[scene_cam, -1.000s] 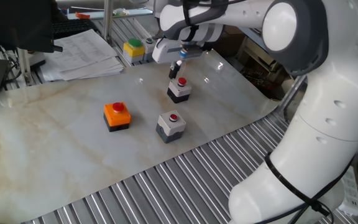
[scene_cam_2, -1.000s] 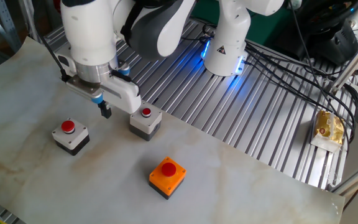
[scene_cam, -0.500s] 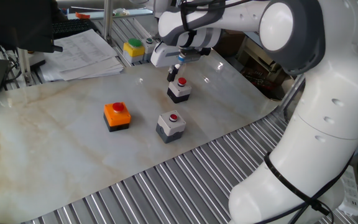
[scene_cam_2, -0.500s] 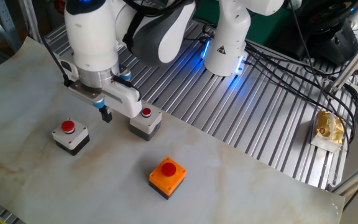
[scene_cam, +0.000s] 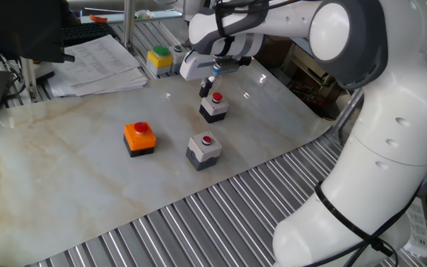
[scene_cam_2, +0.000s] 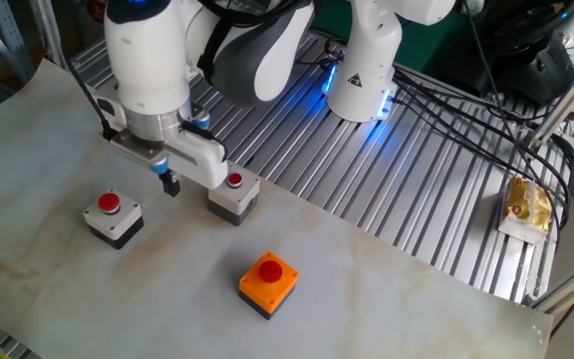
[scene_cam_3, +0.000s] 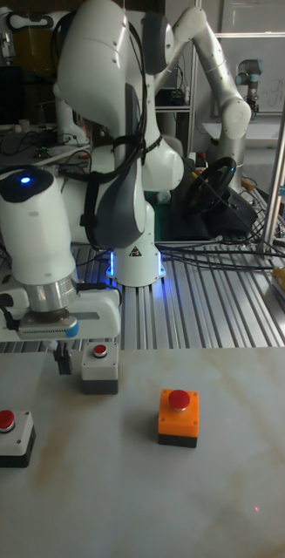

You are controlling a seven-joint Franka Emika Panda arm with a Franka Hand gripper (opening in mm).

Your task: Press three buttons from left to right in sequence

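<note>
Claw (scene_cam_2: 170, 185) above table between white-topped buttons

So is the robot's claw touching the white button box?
Apart. In the other fixed view, bare table shows between the claw and the white button box.

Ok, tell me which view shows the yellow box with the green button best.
One fixed view: the yellow box with its green button stands unobstructed at the table's far edge, beside the stack of papers. The other fixed view and the tall fixed view do not show it.
</note>
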